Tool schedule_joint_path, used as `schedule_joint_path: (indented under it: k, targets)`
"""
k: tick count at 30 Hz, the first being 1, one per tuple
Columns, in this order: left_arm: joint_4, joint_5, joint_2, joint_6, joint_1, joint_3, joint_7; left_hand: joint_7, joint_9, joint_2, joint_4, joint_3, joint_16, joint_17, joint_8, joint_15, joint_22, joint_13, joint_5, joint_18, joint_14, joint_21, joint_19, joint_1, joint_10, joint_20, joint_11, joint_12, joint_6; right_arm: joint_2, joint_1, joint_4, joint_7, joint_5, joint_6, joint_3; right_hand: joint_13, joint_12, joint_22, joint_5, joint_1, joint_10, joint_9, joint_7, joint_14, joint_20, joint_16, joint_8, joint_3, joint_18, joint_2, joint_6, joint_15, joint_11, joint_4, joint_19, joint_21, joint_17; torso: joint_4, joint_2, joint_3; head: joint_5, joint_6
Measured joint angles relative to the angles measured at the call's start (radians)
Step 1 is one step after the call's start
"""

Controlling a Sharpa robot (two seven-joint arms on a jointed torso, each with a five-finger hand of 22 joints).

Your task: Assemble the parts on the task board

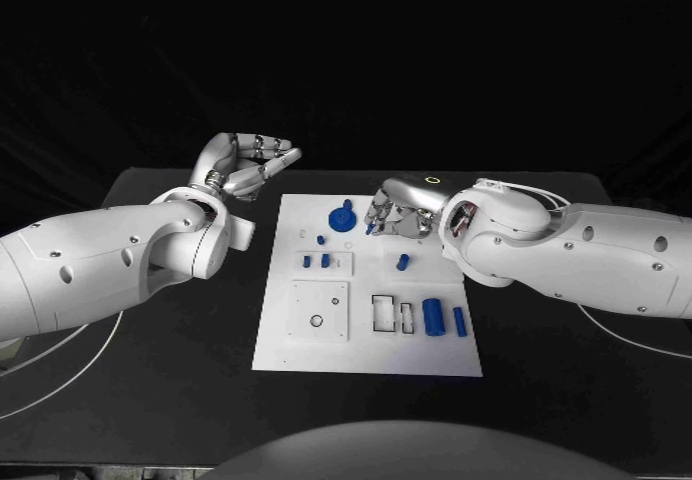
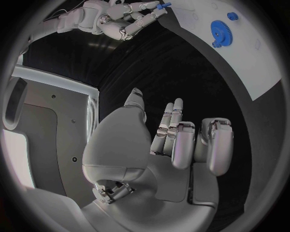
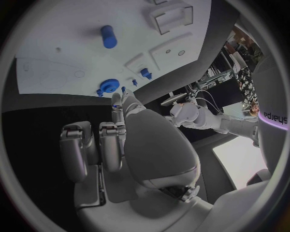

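Observation:
The white task board [image 1: 368,345] lies in the middle of the black table. My right hand [image 1: 404,208] hovers over the board's far end beside the blue gear [image 1: 343,217] and pinches a small blue peg [image 3: 116,102] between thumb and a finger; the peg [image 2: 162,6] also shows in the left wrist view. My left hand [image 1: 248,163] is raised off the board's far left corner, holding nothing, thumb and two straight fingers slightly apart, the other fingers bent [image 2: 181,140]. A short blue cylinder [image 1: 404,262] and two small pegs [image 1: 316,261] stand mid-board.
Two longer blue cylinders [image 1: 444,319] lie at the board's near right, beside rectangular slots [image 1: 384,312]. A square plate with a ring [image 1: 319,310] sits near left. Bare black table [image 1: 173,380] surrounds the board, with cables trailing at both sides.

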Motion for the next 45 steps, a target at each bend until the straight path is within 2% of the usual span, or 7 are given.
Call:
schedule_joint_path:
  k: [8, 15, 19, 31, 45]
  targets:
    - [-0.024, 0.000, 0.021, 0.002, 0.000, -0.001, -0.002, 0.000, 0.000, 0.000, 0.000, 0.000, 0.000, 0.001, -0.005, 0.000, 0.000, 0.000, 0.000, 0.000, 0.000, 0.000, 0.000, 0.000, 0.000, 0.000, 0.000, 0.000, 0.000, 0.029, 0.001, 0.032, 0.018, 0.014, 0.018, 0.000, 0.000, 0.000, 0.000, -0.002, 0.000, 0.000, 0.000, 0.005, -0.003, 0.000, 0.000, -0.003, 0.003, 0.000, 0.000, 0.002, 0.004, 0.000, -0.003, 0.000, 0.000, 0.000, 0.0000, -0.002, -0.0022, 0.030, -0.018]
    - [-0.046, 0.000, 0.035, 0.004, 0.000, -0.001, -0.003, 0.000, 0.000, 0.000, 0.000, 0.000, 0.000, 0.001, -0.005, 0.000, 0.000, 0.000, -0.004, 0.000, 0.000, 0.000, 0.000, 0.000, 0.000, 0.000, 0.000, 0.000, 0.000, 0.048, 0.001, 0.047, 0.025, 0.023, 0.064, 0.000, 0.000, -0.004, 0.000, -0.002, 0.000, -0.004, 0.000, 0.008, -0.003, 0.004, 0.000, -0.005, 0.003, 0.000, 0.000, -0.002, 0.004, 0.004, -0.003, -0.004, 0.000, 0.000, 0.0009, -0.006, -0.0046, 0.054, -0.021]
    - [-0.053, 0.000, 0.037, 0.006, 0.000, -0.001, -0.003, 0.000, 0.000, 0.000, 0.000, 0.000, 0.000, 0.001, -0.005, 0.000, 0.000, 0.000, -0.004, 0.000, 0.000, 0.000, 0.000, 0.000, 0.000, 0.000, 0.000, 0.000, 0.000, 0.062, -0.003, 0.050, 0.027, 0.024, 0.093, 0.000, 0.000, -0.004, 0.000, -0.002, 0.000, -0.004, 0.000, 0.008, -0.001, 0.004, 0.000, -0.005, 0.004, 0.000, 0.000, -0.002, 0.006, 0.004, -0.004, -0.004, 0.000, 0.000, 0.0013, -0.008, -0.0052, 0.062, -0.021]
    - [-0.058, 0.000, 0.041, 0.010, -0.001, -0.001, -0.003, 0.000, -0.001, 0.004, 0.000, 0.000, 0.000, 0.001, -0.005, 0.000, 0.000, 0.000, -0.004, 0.000, 0.000, 0.000, 0.000, -0.004, 0.000, 0.000, 0.000, -0.004, 0.000, 0.101, -0.045, 0.047, 0.037, -0.006, 0.169, -0.001, -0.001, -0.008, 0.001, -0.002, 0.005, -0.004, 0.000, 0.010, 0.000, 0.007, 0.000, -0.011, 0.008, 0.000, -0.005, -0.004, 0.007, 0.004, -0.003, 0.000, 0.000, 0.000, 0.0019, -0.007, -0.0055, 0.066, -0.021]
    - [-0.058, 0.000, 0.041, 0.012, -0.001, -0.001, -0.003, 0.000, -0.001, 0.008, 0.000, 0.000, 0.000, 0.000, -0.005, 0.000, 0.000, 0.000, -0.004, 0.000, 0.000, 0.000, 0.000, 0.000, 0.000, 0.000, 0.000, -0.004, 0.000, 0.123, -0.084, 0.022, 0.043, -0.073, 0.212, -0.003, -0.001, -0.008, 0.001, -0.003, 0.005, -0.007, -0.002, 0.012, -0.004, 0.007, 0.000, -0.015, 0.011, 0.000, -0.005, -0.006, 0.011, 0.007, -0.005, 0.000, 0.000, 0.000, 0.0001, -0.007, -0.0050, 0.057, -0.021]
